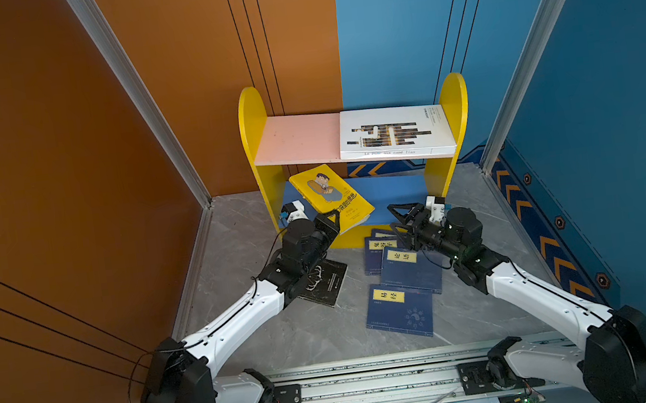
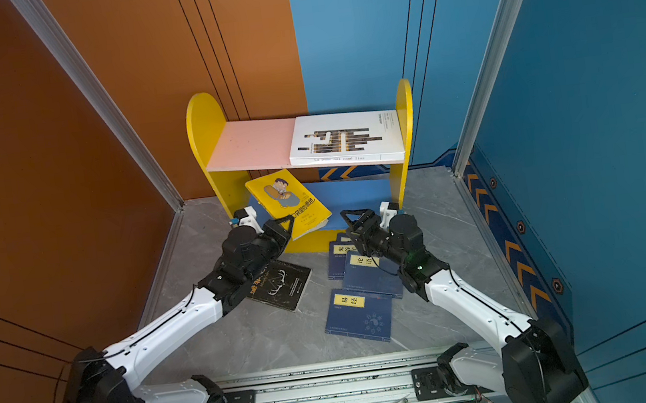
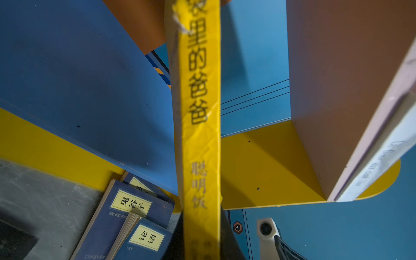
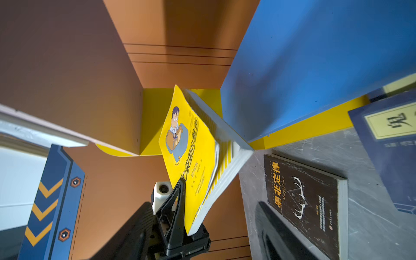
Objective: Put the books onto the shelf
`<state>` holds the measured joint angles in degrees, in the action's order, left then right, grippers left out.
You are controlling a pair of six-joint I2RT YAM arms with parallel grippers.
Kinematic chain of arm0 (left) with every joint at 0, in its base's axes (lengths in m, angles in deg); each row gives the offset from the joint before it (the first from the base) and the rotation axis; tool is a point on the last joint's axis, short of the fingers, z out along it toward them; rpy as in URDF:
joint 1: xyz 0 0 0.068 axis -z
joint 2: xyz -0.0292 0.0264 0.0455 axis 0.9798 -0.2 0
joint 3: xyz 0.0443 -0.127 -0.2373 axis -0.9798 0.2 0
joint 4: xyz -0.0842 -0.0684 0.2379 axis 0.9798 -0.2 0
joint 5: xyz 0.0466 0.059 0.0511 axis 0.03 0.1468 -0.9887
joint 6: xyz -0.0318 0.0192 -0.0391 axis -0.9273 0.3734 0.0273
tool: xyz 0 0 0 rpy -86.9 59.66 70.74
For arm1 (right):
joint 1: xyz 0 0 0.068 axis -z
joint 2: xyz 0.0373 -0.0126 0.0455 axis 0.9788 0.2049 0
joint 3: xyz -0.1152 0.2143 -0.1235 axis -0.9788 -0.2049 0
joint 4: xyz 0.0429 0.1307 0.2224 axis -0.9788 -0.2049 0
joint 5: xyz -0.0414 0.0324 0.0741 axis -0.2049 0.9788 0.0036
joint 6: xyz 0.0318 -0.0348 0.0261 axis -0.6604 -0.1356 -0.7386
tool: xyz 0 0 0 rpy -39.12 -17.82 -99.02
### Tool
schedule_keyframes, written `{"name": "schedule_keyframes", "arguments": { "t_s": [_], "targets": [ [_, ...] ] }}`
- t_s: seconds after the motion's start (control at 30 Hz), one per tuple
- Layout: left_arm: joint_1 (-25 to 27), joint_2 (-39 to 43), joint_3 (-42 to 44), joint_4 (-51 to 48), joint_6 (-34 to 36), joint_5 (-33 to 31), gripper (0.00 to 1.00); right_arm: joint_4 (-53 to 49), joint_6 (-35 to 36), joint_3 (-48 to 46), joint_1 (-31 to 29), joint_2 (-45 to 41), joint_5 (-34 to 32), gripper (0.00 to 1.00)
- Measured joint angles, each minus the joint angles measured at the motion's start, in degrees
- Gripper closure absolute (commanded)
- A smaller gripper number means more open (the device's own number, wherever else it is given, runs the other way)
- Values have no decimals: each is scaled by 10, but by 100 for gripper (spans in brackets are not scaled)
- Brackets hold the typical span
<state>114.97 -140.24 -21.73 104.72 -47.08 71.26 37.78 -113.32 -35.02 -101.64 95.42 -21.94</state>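
The shelf [image 1: 251, 127] stands against the back wall, with a white book with dark bars [image 1: 394, 133] flat on the right of its pink upper board [image 1: 297, 138]. My left gripper [image 1: 335, 216] is shut on the near corner of the yellow book [image 1: 331, 197]. This book is tilted and reaches into the left of the lower tier over the blue board [image 1: 395, 191]. In the left wrist view the yellow book's spine [image 3: 200, 112] runs between the jaws. My right gripper [image 1: 392, 217] is open and empty, right of that book, above three navy books [image 1: 401, 310].
A black book [image 1: 329, 283] lies on the grey floor [image 1: 235, 255] under my left arm. The navy books overlap in front of the shelf's yellow base strip [image 1: 353, 238]. Orange and blue walls close in at both sides and behind.
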Motion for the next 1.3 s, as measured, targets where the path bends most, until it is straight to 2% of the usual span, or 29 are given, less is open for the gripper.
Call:
{"name": "schedule_keyframes", "arguments": {
  "t_s": [0.17, 0.4, 0.63, 0.83, 1.1, 1.3],
  "targets": [
    [20, -30, 0, 19, -15, -49, 100, -12, 0, -1, 31, -9, 36, 26],
    [37, -65, -1, 42, -42, -108, 100, -20, 6, 0, 38, -1, 83, 27],
    [37, -133, -12, 75, -94, -115, 100, -15, 2, 12, 31, 61, 95, 27],
    [37, -143, -23, 94, -127, -109, 100, 9, -10, 51, -5, 124, 89, 28],
    [38, -143, -23, 97, -176, -83, 100, 92, -51, 87, -50, 224, 58, 38],
    [41, -139, -18, 98, -199, -73, 100, 116, -65, 100, -63, 259, 12, 52]
  ]
}}
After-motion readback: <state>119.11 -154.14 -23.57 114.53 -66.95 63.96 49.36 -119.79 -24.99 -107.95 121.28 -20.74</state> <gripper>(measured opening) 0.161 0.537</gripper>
